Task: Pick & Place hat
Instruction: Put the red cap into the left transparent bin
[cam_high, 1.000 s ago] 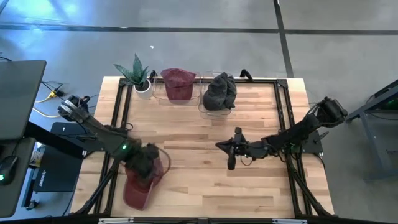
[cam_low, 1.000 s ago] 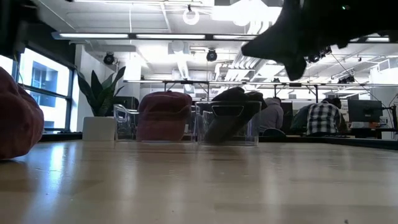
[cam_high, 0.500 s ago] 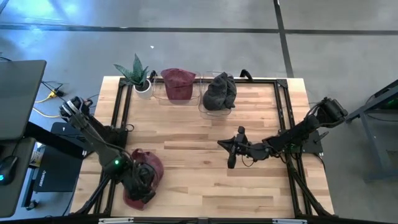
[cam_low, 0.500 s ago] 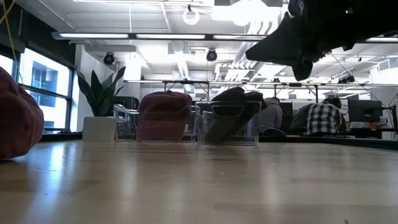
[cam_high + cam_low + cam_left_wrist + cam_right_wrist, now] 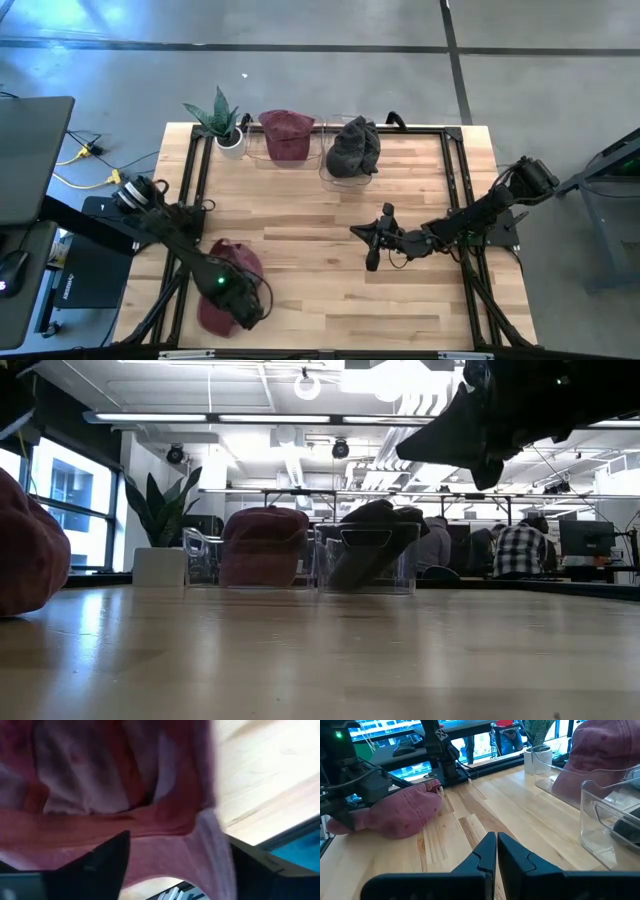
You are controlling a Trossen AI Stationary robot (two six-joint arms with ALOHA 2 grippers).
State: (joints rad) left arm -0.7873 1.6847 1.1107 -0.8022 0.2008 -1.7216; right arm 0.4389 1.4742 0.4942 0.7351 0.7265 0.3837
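A dark red hat lies crown down on the wooden table near its front left corner; it also shows at the low view's left edge and in the right wrist view. My left gripper points steeply down over the hat's near part, open, with red cloth between its spread fingers. My right gripper hangs shut above the table's middle, pointing roughly level toward the left side, with nothing in it. My left gripper stands open close over the hat, one finger on each side of a ridge of red cloth. I cannot tell whether the fingers touch the cloth. The hat lies on the table.
Along the far edge stand a potted plant, a clear bin with another red hat and a clear bin with a grey hat. Bare wood lies between the two arms. People sit in the room beyond.
My left gripper has gone down and toward the table's near edge, from above the hat's far end to its near part, rolling at the wrist as it went. The hat lies where it was. My right arm has kept still.
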